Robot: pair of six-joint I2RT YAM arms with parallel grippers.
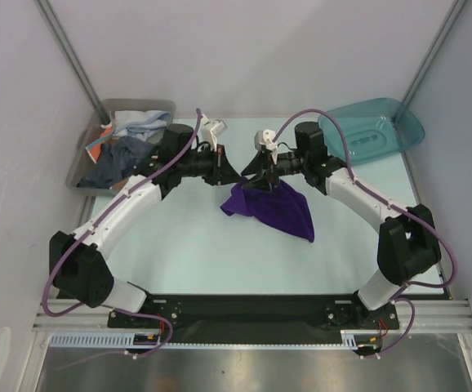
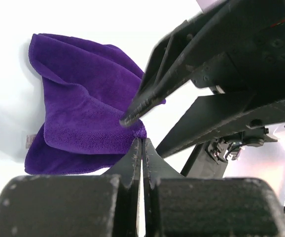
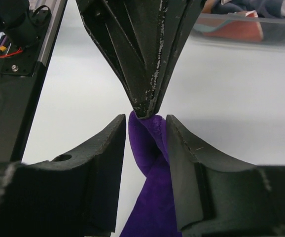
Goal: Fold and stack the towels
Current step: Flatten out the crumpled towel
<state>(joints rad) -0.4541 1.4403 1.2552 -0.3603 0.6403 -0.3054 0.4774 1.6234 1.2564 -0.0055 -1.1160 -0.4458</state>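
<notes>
A deep purple towel [image 1: 273, 211] hangs by one corner above the middle of the table, its lower part resting on the surface. My left gripper [image 1: 236, 174] is shut on that corner; in the left wrist view its closed tips [image 2: 142, 140] pinch the towel [image 2: 83, 113]. My right gripper [image 1: 256, 178] faces it from the right. In the right wrist view it [image 3: 146, 121] stands open astride the twisted towel [image 3: 150, 197] just below the left gripper [image 3: 146, 108]. The cloth brushes its right finger, and a gap shows on the left.
A grey bin [image 1: 85, 159] at the back left holds more towels: pale [image 1: 138, 122], dark grey-blue [image 1: 118, 159] and orange-red [image 1: 97, 145]. A teal translucent bin [image 1: 375, 131] sits at the back right. White walls enclose the table.
</notes>
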